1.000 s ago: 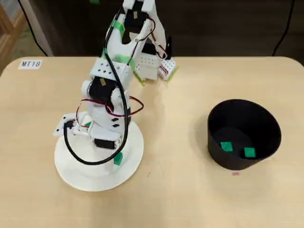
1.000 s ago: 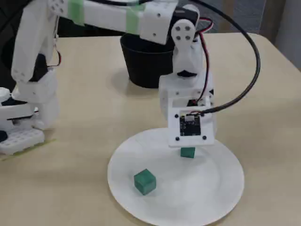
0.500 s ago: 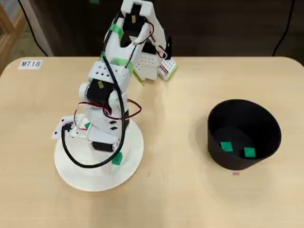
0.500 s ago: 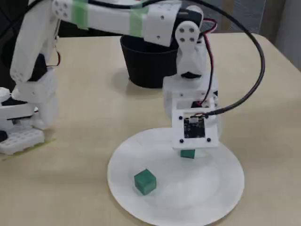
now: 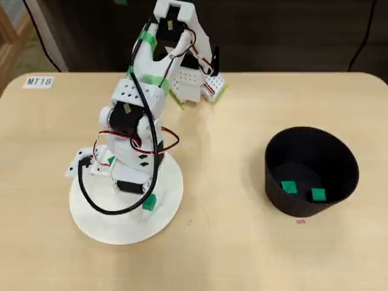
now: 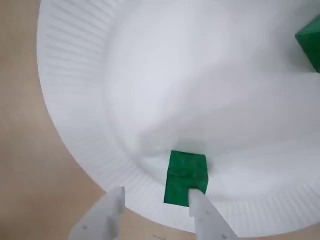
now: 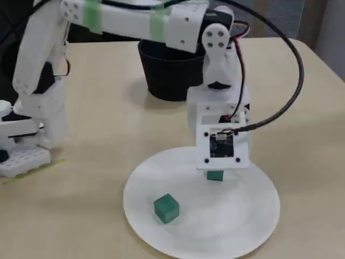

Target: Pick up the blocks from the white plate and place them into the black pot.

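The gripper [image 6: 156,200] is seen in the wrist view lowered over the near rim of the white plate [image 6: 75,100], its two fingers parted with a clear gap between them. One green block [image 6: 186,172] lies on the plate just ahead of the fingers; the right finger [image 6: 202,212] overlaps the block's near face, while the left finger [image 6: 107,210] stands apart from it, so the block is not clamped. Whether the right finger actually touches the block cannot be told. A second green block [image 6: 310,42] is cut by the right edge of that view, well apart from the first. In the overhead view, the arm [image 5: 142,121] is shown reaching over the plate at the left, and the black pot [image 5: 311,171] stands well apart at the right, with two green blocks [image 5: 289,187] [image 5: 318,194] lying inside it on its floor.
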Robot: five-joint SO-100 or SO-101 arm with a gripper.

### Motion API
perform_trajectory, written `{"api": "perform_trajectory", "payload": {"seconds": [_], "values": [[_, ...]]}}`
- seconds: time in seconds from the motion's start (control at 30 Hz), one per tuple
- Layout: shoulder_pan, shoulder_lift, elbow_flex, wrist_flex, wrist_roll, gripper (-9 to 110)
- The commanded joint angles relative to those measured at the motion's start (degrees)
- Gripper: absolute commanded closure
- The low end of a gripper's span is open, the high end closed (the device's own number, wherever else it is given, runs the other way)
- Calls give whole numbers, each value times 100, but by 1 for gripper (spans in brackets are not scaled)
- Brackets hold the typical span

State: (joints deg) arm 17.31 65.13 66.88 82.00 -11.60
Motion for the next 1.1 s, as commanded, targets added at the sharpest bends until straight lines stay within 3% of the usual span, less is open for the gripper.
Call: {"api": "perform_trajectory", "payload": {"seconds": [0.0,0.3,0.47,1.07], "values": [[53,589,-44,0,-70,84],[97,1556,-9,-53,-176,88],[0,1327,431,-123,-132,82],[-44,580,536,44,132,79]]}}
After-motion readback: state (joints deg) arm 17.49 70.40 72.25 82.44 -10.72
